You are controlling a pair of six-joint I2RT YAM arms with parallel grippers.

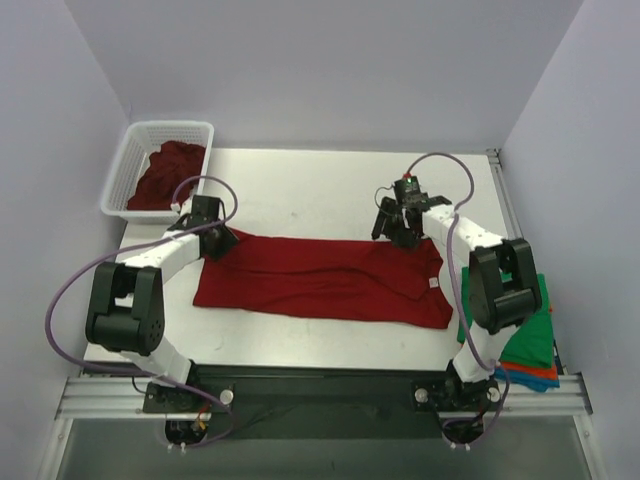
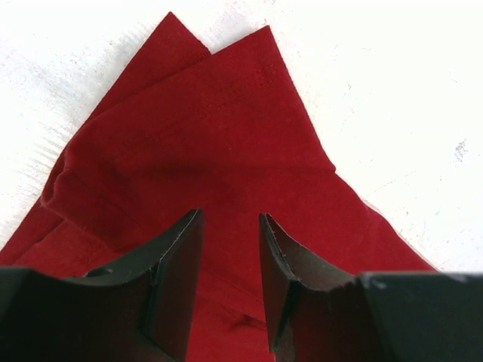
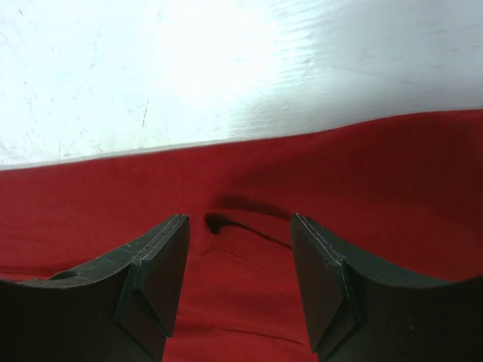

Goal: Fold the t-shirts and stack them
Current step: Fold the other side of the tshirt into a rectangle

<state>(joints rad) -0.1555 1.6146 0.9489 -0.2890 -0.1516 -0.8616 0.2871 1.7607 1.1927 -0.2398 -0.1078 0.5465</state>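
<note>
Since both arms are over the same garment, we'd say we're at the grab-the-edge part of folding one shirt, not stacking yet. The red t-shirt [image 1: 320, 280] lies flat as a long band on the table [image 1: 300, 190], its nearest corner just off the white basket [image 1: 115, 190], which holds more red shirts [image 1: 165, 175] waiting their turn. The left gripper [image 1: 215, 240] sits over that basket-side corner. In its wrist view the jaws stand parted with cloth showing in the gap and nothing pinched, and we can see two layered points of fabric ahead of it, so this end looks doubled over. The right gripper [image 1: 398, 225] hangs over the shirt's far edge towards the end away from the basket, jaws wide apart too, with a small wrinkle of cloth between them and bare table just beyond. The folded pile [image 1: 535, 345] of green, orange and blue sits well apart from the basket, past the shirt's other end. Our guess for the next move: both grippers need to dip down, close on the far edge so they catch every layer, then lift together and carry it over evenly. If one side grabs only the top layer, the fold will probably go crooked.
</note>
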